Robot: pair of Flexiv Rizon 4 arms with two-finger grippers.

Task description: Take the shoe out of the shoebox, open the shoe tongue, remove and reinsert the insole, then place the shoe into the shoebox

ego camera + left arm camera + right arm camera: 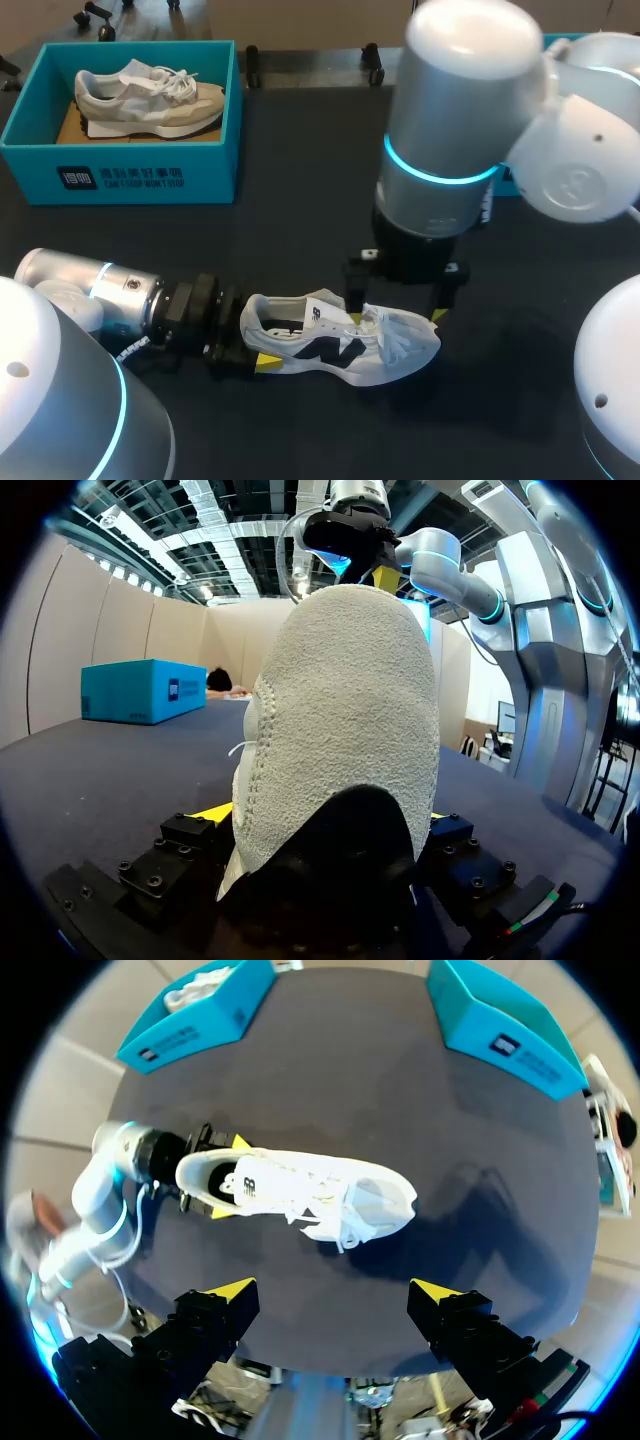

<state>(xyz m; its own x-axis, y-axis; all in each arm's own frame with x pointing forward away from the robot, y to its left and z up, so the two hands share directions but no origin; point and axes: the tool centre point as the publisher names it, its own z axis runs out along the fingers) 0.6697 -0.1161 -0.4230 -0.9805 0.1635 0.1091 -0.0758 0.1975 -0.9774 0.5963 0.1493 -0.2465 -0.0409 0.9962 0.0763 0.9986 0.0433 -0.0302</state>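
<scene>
Head view first: the white shoe point(340, 345) is out of its box and lies on its sole near the middle of the table point(300, 200), heel toward the left edge. The left gripper point(248, 335) is clamped on that heel, and the right gripper point(397, 305) hangs over the laces. Up in the far left corner sits the teal shoebox point(120, 175), with 1 beige shoe point(150, 95) inside. Over to the left wrist view: the shoe's suede heel fills the frame, wedged between the 2 yellow tips, a firm grasp. Now the right wrist view: the right gripper point(332, 1290) is spread wide and empty, looking straight down on the shoe point(300, 1185), clear of it, with the left gripper point(228, 1175) at the heel. I'd call this the tongue-opening step, not yet begun. Next, the right gripper needs to drop, pinch the tongue and peel it toward the toe while the heel stays pinned.
</scene>
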